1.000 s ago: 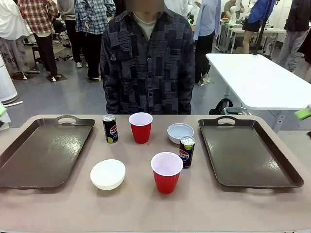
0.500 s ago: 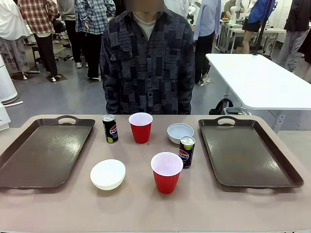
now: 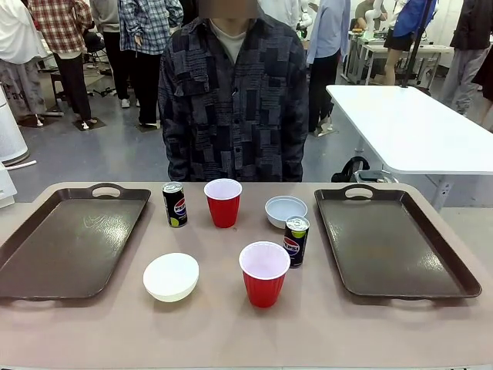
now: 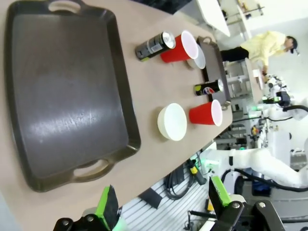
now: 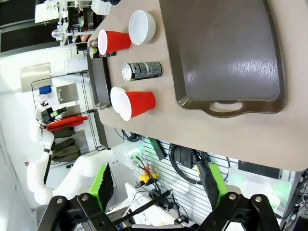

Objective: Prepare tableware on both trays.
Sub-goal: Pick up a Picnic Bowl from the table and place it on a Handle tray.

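Two dark brown trays lie bare on the table, the left tray (image 3: 69, 247) and the right tray (image 3: 397, 247). Between them stand two red cups (image 3: 223, 202) (image 3: 264, 273), two Pepsi cans (image 3: 175, 204) (image 3: 296, 240), a white bowl (image 3: 171, 276) and a pale grey-blue bowl (image 3: 285, 210). My left gripper (image 4: 163, 204) hangs open high over the near edge by the left tray (image 4: 62, 91). My right gripper (image 5: 158, 185) is open too, high above the near edge by the right tray (image 5: 226, 53). Nothing sits between either pair of fingers.
A person in a dark patterned shirt (image 3: 235, 100) stands at the far side, hands out of sight. A white table (image 3: 408, 127) stands behind to the right. Bare tabletop (image 3: 231, 331) runs along the near edge.
Green fingertips that showed at the left and right edges of the front view a second ago have moved out of the picture. The tableware has not moved.
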